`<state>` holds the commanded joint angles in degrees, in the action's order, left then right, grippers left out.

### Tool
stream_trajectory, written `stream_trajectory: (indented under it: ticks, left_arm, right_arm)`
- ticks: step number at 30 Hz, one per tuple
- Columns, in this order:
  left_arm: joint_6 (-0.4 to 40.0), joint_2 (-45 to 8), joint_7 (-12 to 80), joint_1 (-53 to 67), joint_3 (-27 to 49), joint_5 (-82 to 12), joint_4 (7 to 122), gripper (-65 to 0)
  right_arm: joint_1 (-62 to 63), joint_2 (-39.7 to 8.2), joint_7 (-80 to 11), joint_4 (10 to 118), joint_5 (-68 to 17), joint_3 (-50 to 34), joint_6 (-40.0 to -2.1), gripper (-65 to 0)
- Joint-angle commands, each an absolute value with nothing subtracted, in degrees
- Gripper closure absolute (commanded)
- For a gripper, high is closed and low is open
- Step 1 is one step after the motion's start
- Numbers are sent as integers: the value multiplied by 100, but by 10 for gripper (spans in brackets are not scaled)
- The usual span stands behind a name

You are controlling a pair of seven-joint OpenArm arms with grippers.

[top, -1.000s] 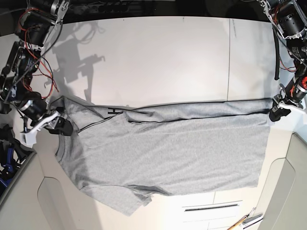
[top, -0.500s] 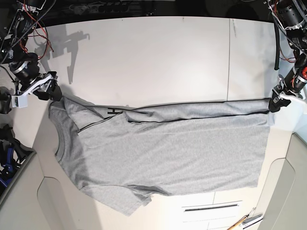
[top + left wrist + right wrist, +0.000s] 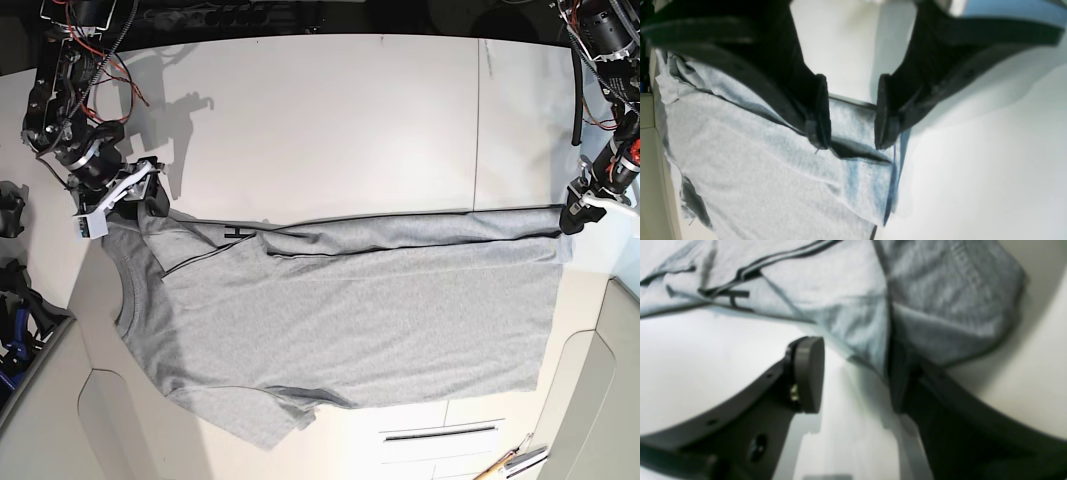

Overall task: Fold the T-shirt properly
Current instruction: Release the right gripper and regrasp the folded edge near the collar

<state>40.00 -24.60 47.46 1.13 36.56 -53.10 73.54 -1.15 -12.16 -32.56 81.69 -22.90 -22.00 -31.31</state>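
Near edge: pale cream panels run along the bottom of the base view, with a slot at lower right and tools in the corner beside it.
Surface: a white top, bare across the upper half, with a thin seam running down right of centre.
T-shirt: the grey T-shirt lies flat across the middle of the frame, neck at the left, hem at the right, its far edge folded over so that a bit of black lettering shows.
Left fingers: the left gripper stands over the T-shirt's far right corner, fingers parted with cloth below the gap, holding nothing.
Right fingers: the right gripper is open at the shoulder, upper left; one finger is clear of the cloth, and the other sits at the fabric's edge.
Change: half a second ago the right gripper was further left and higher; it has come in to the shoulder. The T-shirt lies as before.
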Motion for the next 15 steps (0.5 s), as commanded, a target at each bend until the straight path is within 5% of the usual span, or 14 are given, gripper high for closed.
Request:
stream_trajectory:
  ticks: [8,15]
  left_arm:
    - [4000,-2460,4783,113,3656,-5315,7354,-255]
    - [4000,-2460,4786,115,3656,-5312,7354,-255]
  right_arm:
    - [-34,-1221,-3256,8121,-2285,-2200,-3133,0]
    - [196,-1221,-3282,8125,-2290,-2239,-3135,0]
